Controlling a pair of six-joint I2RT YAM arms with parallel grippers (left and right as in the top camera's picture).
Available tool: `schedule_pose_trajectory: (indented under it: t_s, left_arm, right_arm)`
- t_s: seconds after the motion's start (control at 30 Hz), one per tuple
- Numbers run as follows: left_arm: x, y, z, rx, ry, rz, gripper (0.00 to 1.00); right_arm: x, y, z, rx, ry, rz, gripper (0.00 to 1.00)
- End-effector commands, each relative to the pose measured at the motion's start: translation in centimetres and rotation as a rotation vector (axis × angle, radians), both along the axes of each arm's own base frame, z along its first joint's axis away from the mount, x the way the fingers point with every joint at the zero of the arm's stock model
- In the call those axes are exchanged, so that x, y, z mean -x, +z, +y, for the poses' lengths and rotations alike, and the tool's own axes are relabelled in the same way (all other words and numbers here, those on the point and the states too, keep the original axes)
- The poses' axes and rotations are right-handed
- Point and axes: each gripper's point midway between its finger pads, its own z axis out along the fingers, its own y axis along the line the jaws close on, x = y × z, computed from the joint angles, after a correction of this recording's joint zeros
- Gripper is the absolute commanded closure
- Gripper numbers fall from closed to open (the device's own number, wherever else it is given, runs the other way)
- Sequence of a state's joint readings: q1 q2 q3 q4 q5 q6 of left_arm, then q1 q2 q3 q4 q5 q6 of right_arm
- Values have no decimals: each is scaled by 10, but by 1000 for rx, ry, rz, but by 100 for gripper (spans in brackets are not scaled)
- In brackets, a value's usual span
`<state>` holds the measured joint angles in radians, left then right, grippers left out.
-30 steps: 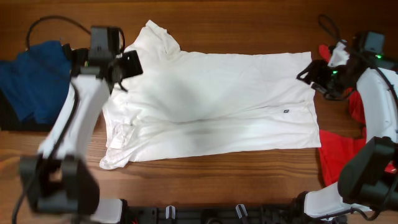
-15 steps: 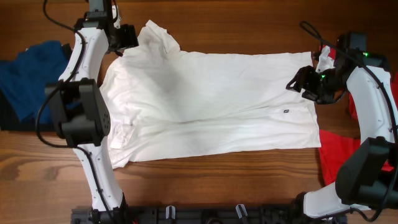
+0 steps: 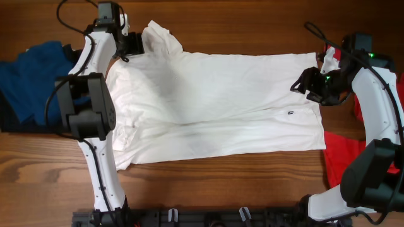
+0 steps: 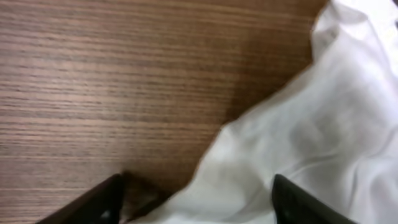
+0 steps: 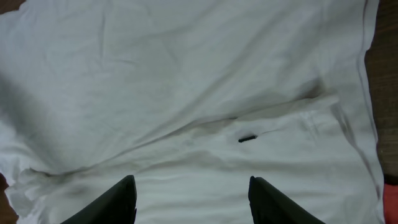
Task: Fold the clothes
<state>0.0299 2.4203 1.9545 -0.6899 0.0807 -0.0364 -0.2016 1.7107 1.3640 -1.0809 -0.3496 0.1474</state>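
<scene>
moved: left gripper (image 3: 136,44) has swung out from over the shirt's left side to the far sleeve (image 3: 161,34), near the table's (image 3: 252,19) far-left corner; right gripper (image 3: 307,83) has edged inward over the hem; the shirt itself has not shifted.
left gripper: jaws wide apart, low over the wood, sleeve edge lying between them, nothing pinched.
right gripper: jaws wide apart, hovering above the hem near the right edge, holding nothing.
clothes: white t-shirt (image 3: 214,101) spread flat across the table's middle, sleeves toward the left edge; blue garment (image 3: 31,75) at the left edge, red garment (image 3: 344,161) at the right edge.
risk: a shallow bite on the sleeve edge could slip out on lifting; closing on one layer only would leave the fold crooked; uneven pulls from the two arms could drag the shirt askew.
</scene>
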Motion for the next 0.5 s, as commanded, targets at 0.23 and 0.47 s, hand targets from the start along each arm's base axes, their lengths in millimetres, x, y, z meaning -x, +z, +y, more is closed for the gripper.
schedule_pose_trajectory:
  t_s: [0.23,0.47]
  left_arm:
    - [35,-36,-33,14,-62,172,91]
    - [40,-29,-12,-12,141,193,96]
  right_arm:
    - [-6,1,-7,51,11,-32,41]
    - [-23,-2,-23,133,-4,-85,42]
